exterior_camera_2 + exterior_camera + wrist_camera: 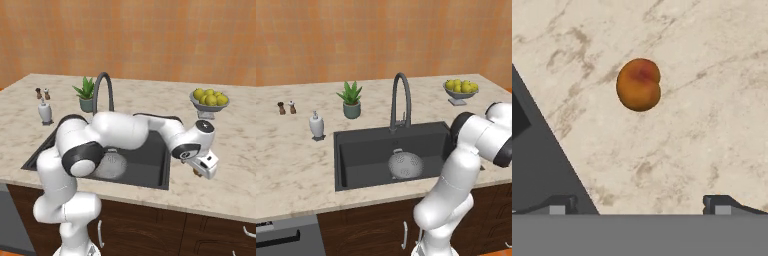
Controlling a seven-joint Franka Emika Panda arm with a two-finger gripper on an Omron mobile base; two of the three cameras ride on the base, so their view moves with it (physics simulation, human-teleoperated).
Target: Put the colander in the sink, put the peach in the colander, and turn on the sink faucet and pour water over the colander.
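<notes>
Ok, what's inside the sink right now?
The colander sits in the sink, near the front wall. Its bowl looks empty. The drain is not visible. The peach lies on the counter.

You have the colander (405, 165) lying in the sink (356, 145), toward its front, with the sink faucet (400, 100) behind the basin. The peach (638, 84) sits on the surface (702, 130) just right of the sink, beneath the gripper (200, 172). Behind the sink to the left stand a plant (351, 100) and a soap bottle (316, 125); a fruit bowl (460, 90) stands behind to the right.
</notes>
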